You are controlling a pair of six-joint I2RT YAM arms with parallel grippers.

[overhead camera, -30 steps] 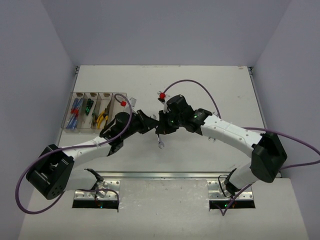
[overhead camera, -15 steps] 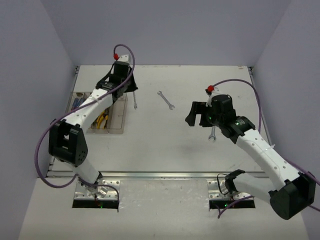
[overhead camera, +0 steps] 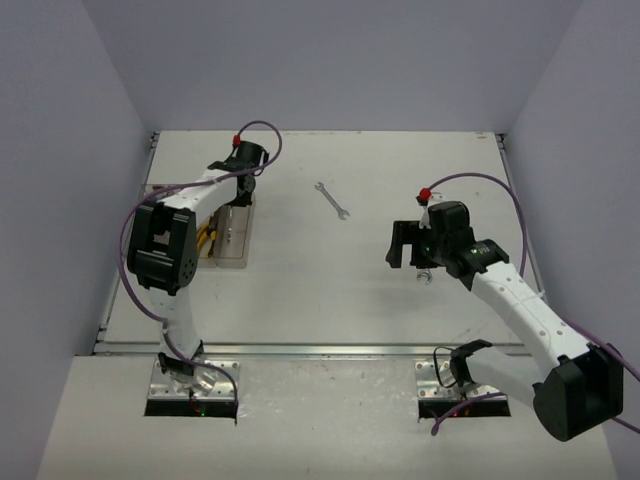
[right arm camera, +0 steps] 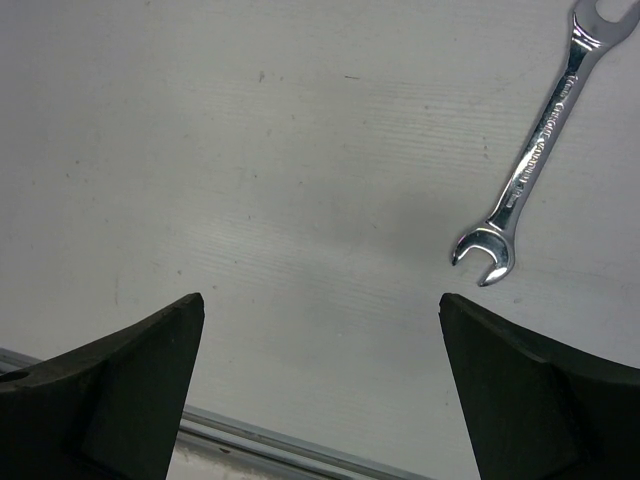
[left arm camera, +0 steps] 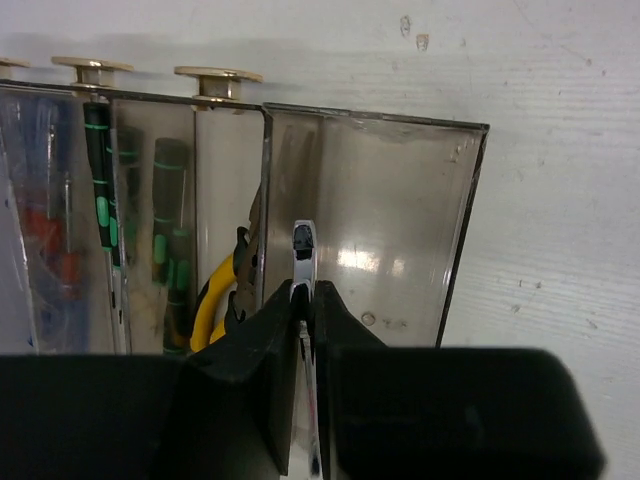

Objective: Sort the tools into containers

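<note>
My left gripper (left arm camera: 303,300) is shut on a silver wrench (left arm camera: 303,245), whose end sticks out past the fingertips. It hangs over the rightmost bin (left arm camera: 400,230) of the clear containers (overhead camera: 165,225). The other bins hold green and black screwdrivers (left arm camera: 100,220), yellow pliers (left arm camera: 212,305) and red and blue tools (left arm camera: 45,260). Over at the right, my right gripper (overhead camera: 405,248) is open above bare table, nothing between its fingers (right arm camera: 130,390). One wrench (right arm camera: 530,160) lies just beside it, and a further wrench (overhead camera: 331,199) lies at the table's middle back.
A metal rail (overhead camera: 320,349) runs along the table's near edge, close behind my right gripper in the right wrist view. Purple walls close in the left, back and right sides. Cables loop above both arms.
The left gripper has carried its wrench from the table's middle, round the back, to above the rightmost bin. The right gripper has opened and drawn away to the right.
</note>
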